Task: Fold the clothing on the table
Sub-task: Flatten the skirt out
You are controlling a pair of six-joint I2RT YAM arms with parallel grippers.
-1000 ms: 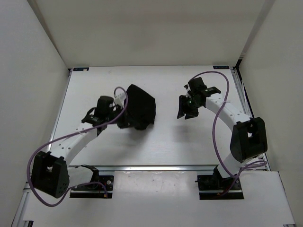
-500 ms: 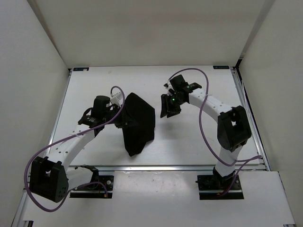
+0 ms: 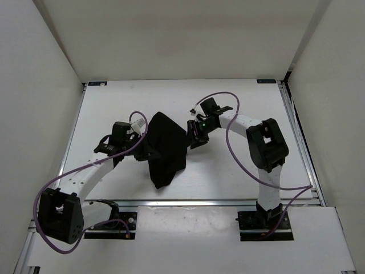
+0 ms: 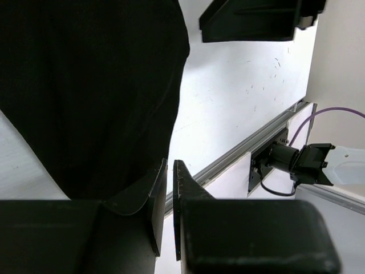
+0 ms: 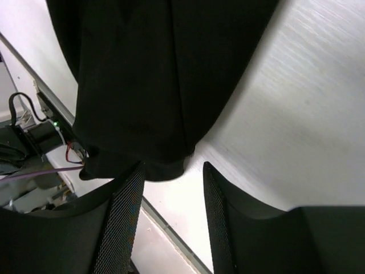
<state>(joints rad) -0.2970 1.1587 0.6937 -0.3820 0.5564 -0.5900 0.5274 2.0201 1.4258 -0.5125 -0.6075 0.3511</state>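
Two grippers on this one, so starting at the fingers: the left gripper has its jaws nearly together with just a sliver of light between the tips. The clothing runs right up against it, but honestly I can't tell if it's actually pinching fabric or not. The right gripper is plainly spread apart with nothing pinched, hovering just off the hem. From the top view the clothing is bunched into a long dark wedge around the middle of the table, with the left gripper at its 9 o'clock edge and the right one at its 2 o'clock corner. My take: this is the grab-the-corners bit before a fold. To do it well, the right one should come down over that corner and bite a single layer, not the whole wad, then both pull level so the edge goes taut. Room-wise, the wedge's tip points at 6 o'clock, near the rail, so I'd drag toward 12 or 3 o'clock where there's bare white.
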